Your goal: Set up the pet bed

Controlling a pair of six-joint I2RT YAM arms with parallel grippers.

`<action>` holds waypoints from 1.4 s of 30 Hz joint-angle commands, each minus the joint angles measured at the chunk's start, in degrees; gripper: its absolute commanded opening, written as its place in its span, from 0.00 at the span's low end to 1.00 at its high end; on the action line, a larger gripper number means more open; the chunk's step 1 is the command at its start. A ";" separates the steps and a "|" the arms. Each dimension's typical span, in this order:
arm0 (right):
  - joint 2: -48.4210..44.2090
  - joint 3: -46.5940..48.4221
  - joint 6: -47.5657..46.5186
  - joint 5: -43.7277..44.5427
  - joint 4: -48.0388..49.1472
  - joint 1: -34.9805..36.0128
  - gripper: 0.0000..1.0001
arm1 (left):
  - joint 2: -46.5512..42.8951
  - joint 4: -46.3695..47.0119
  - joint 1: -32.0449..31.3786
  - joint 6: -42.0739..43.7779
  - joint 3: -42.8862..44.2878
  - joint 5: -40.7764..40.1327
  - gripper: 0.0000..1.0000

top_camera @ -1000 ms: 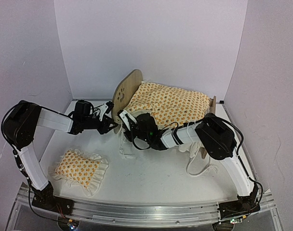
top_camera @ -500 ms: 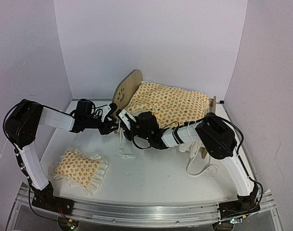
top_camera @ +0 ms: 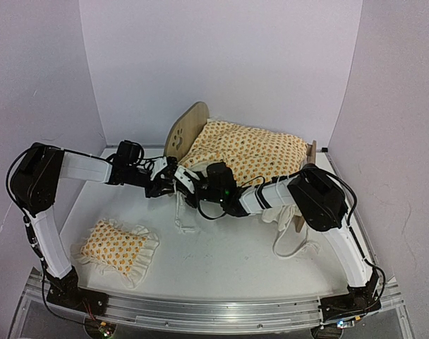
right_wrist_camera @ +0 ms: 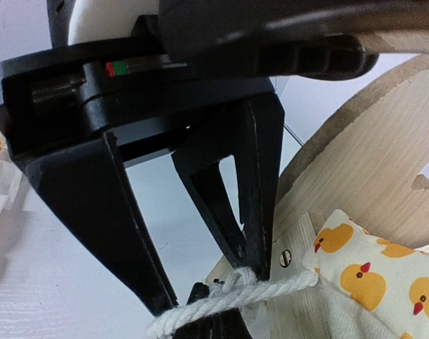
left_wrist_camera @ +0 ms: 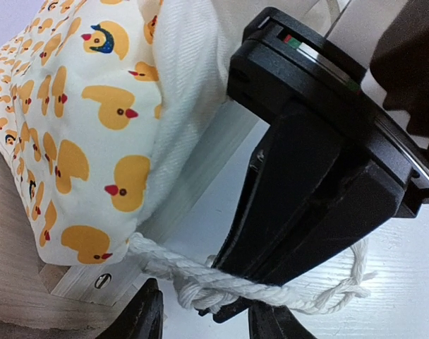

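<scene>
Hanging out at the head corner of the bed (top_camera: 185, 133), which sits at the back of the bench (top_camera: 228, 261): my right jaws pinch the white rope (left_wrist_camera: 200, 291), left jaws spread around it.

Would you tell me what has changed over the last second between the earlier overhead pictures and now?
The left gripper reached right, closing on the right gripper at the headboard corner of the pet bed, where the white cord hangs. The right gripper shifted slightly. No grasp or release is visible. The pet bed, blanket and pillow stayed put.
</scene>
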 commanded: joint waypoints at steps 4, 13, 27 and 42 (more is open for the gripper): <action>-2.48 0.46 -3.86 -6.98 3.71 -0.16 0.00 | 1.43 1.56 -0.06 4.75 3.76 3.97 0.36; -2.99 -0.52 -4.84 -7.94 3.43 -0.26 0.00 | -0.33 2.15 0.02 2.46 3.04 4.02 0.00; -9.37 -8.10 4.32 2.52 2.94 -0.24 0.14 | -4.03 12.00 0.16 -10.09 -3.95 -10.37 0.00; -10.75 -7.43 17.35 9.64 -2.04 -0.06 0.19 | -7.17 12.24 0.09 -13.96 -6.50 -9.73 0.07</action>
